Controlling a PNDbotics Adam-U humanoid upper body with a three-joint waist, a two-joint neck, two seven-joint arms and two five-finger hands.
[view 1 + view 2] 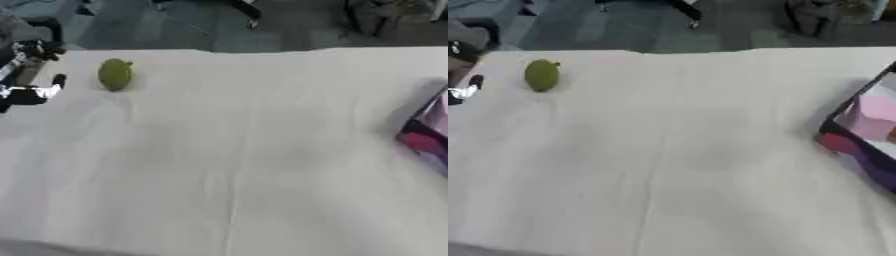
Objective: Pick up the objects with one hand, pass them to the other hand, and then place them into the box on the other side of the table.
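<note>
So the left hand (31, 92) was sitting way over at the left edge of the table (245, 165), and only part of it showed. Black and silver bits, what looked like a fingertip poking up toward the fruit, but honestly I couldn't tell whether the fingers were spread or curled. Too much of it was cut off by the edge of the view.

The thing to grab was a small green fruit (115, 74), pear-ish, with a little stem nub at the top. It sat just to the right of the left hand and a touch further away from the robot, close by but not touching. A gap of bare tablecloth showed between them. Its long axis ran mostly left to right, stem end pointing to the right.

The box (866, 135), pink and purple with an open top, was well apart from all that, clear across on the right edge of the table. The right hand didn't show up in either view.

My read: the left hand was obviously the nearer one, so it'd be the one doing the pickup, then handing across to the right for the drop in the box. The reach would only need a short move rightward and slightly forward, and closing across the fruit's narrow width looked like the easier grab. Nothing was lifted yet.
</note>
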